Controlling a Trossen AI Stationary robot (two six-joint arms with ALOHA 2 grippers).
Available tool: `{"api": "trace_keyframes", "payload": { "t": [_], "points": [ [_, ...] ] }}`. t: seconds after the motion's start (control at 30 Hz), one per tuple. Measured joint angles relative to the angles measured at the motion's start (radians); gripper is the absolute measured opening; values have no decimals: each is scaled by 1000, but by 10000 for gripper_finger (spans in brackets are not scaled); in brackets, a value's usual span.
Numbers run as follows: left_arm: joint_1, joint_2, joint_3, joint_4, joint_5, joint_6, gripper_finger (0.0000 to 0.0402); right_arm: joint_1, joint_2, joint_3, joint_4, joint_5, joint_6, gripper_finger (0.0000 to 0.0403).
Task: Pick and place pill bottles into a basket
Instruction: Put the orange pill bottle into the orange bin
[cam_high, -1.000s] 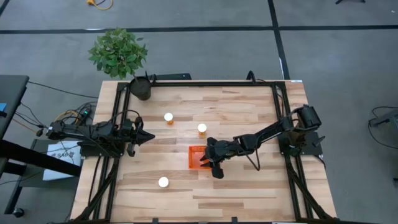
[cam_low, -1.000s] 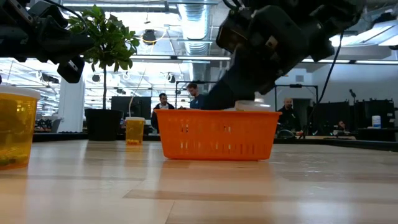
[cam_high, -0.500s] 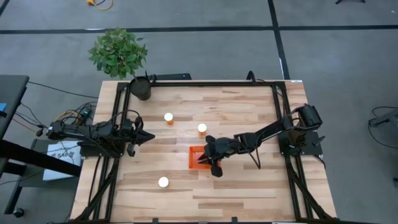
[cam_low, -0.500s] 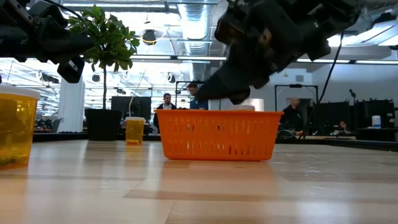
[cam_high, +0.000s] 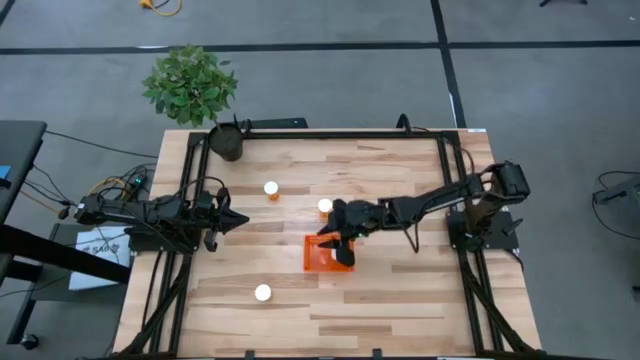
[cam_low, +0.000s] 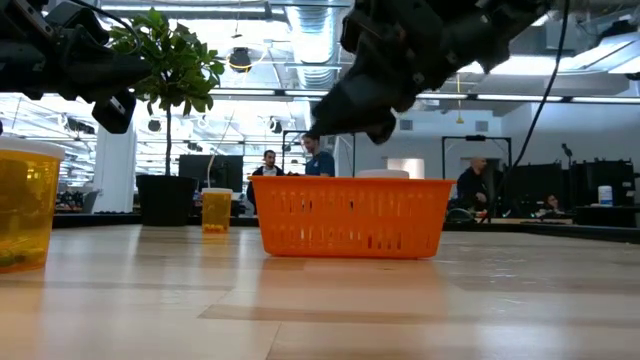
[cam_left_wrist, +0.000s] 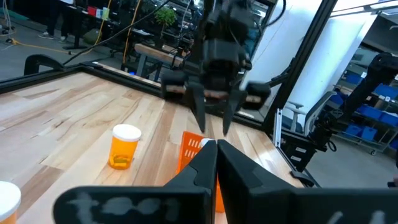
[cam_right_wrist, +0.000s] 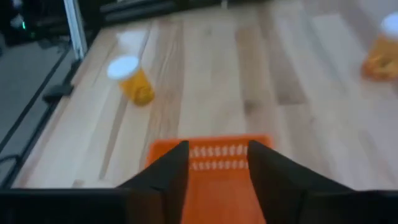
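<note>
The orange basket (cam_high: 318, 255) stands mid-table. One pill bottle is inside it; its white cap (cam_low: 385, 174) shows above the rim. Three more pill bottles stand upright on the table: one far left (cam_high: 271, 189), one just beyond the basket (cam_high: 325, 207), one near left (cam_high: 262, 293). My right gripper (cam_right_wrist: 217, 174) hovers open and empty above the basket, pointing down and toward the table's left; it also shows in the low view (cam_low: 345, 125). My left gripper (cam_high: 235, 222) is shut and empty at the table's left edge, above the wood.
A dark plant pot (cam_high: 227, 143) with a green plant stands at the far left corner. Black frame rails run along the table's edges. People stand in the room behind the table (cam_low: 318, 155). Bare wood lies to the right of and in front of the basket.
My right gripper has risen out of the basket and drawn back toward the table's far edge, and now hangs clear above the rim. The bottle stays in the basket, its cap showing over the rim.
</note>
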Motion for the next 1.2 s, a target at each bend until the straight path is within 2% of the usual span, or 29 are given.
{"api": "trace_keyframes", "payload": {
  "t": [0.17, 0.3, 0.43, 0.6, 0.97, 1.2],
  "points": [
    [0, 0, 0, 0, 0, 0, 0, -27, -92, 1, -71, 7, -18, 246],
    [0, 0, 0, 0, 0, 0, 0, -42, -176, 1, -198, 99, -53, 278],
    [0, 0, 0, 0, 0, 0, 0, -70, -235, -16, -281, 121, -59, 283],
    [0, 0, 0, 0, 0, 0, 0, -90, -293, -95, -281, 121, -33, 282],
    [0, 0, 0, 0, 0, 0, 0, -147, -491, -345, -250, 140, -18, 282],
    [0, 0, 0, 0, 2, 0, 0, -210, -654, -560, -143, 111, 9, 282]
  ]
}}
